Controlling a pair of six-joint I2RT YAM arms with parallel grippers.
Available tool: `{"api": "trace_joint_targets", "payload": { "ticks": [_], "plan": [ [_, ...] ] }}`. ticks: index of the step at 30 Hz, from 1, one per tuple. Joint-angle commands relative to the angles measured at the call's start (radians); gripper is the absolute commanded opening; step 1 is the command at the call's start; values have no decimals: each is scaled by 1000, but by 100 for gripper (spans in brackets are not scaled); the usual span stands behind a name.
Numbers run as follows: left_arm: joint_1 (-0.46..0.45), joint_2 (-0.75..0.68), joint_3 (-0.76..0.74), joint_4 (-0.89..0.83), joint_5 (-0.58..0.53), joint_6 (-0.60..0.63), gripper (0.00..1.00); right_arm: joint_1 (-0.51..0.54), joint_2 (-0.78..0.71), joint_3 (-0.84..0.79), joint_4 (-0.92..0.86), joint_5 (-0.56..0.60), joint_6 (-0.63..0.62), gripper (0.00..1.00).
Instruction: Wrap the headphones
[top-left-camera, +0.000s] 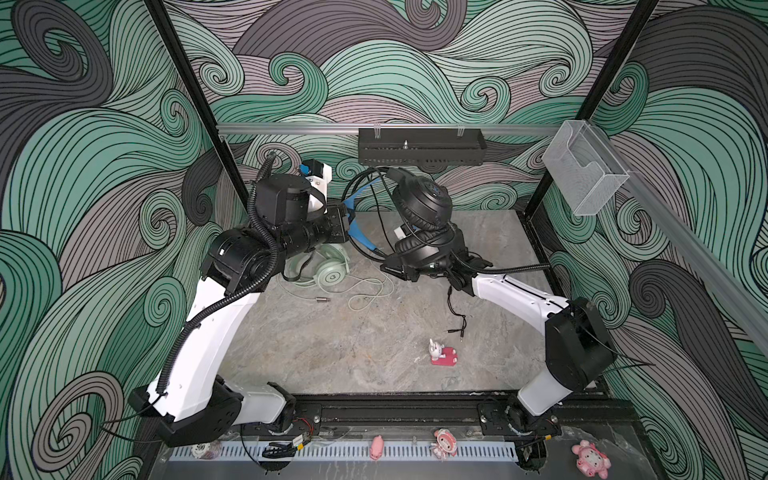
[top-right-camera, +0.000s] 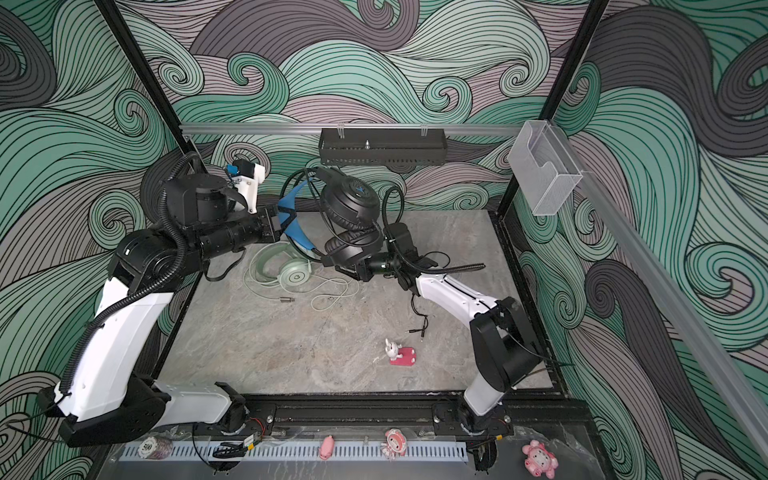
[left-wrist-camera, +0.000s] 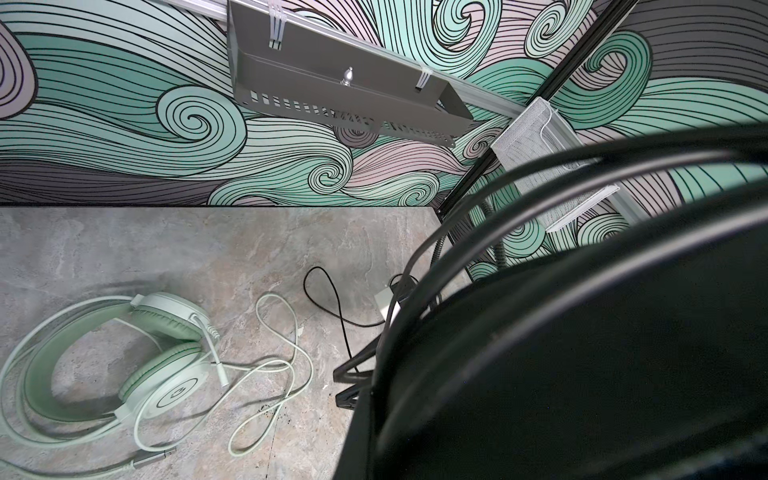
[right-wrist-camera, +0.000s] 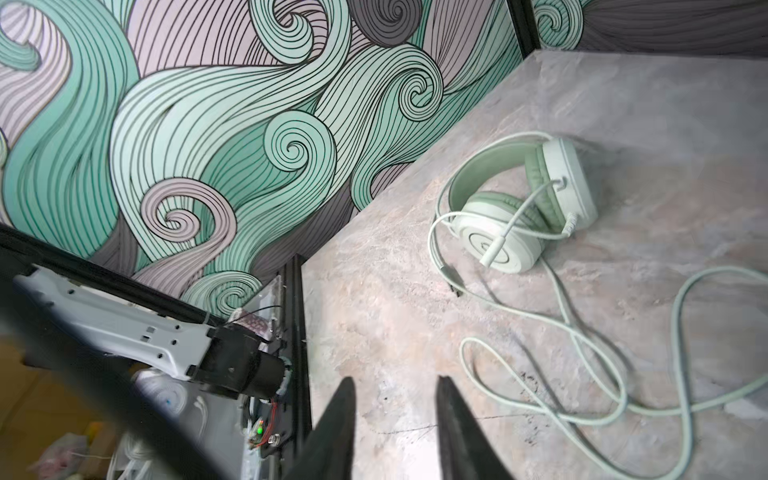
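1. Near the front of the table (top-left-camera: 316, 357), a bit to the right, sat a small pink toy (top-left-camera: 444, 356).
2. Just behind it, the end of the black cable (top-left-camera: 456, 318) lay on the table.
3. Farther back on the left, the mint headphones (top-left-camera: 332, 274) lay flat on the table. Their whitish cable (top-left-camera: 370, 296) was loose in loops to the right.
4. The right gripper (right-wrist-camera: 395, 380) was in the middle, just under the black headphones (top-left-camera: 424, 203). Its two fingers were apart, with nothing seen between them.
5. The black headphones were held up above the table, toward the far side.
6. The left gripper (top-left-camera: 348, 218) was closed tight on their blue band.
7. A black tray (top-left-camera: 422, 153) hung on the far wall.
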Motion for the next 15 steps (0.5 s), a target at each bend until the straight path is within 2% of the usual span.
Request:
{"api": "trace_joint_targets", "payload": {
  "ticks": [1,4,11,15],
  "plan": [
    [-1,-33,5,82,-27,-69,0,-7,-69,-11,-21,37,-26,16],
    [-1,-40,-18,115,-57,-98,0,-7,-104,-26,-85,94,-57,0],
    [2,-36,-63,233,-90,-171,0,21,-265,-84,-261,288,-153,0],
    [5,-44,-100,289,-152,-212,0,41,-388,-126,-335,392,-192,0]
  ]
}}
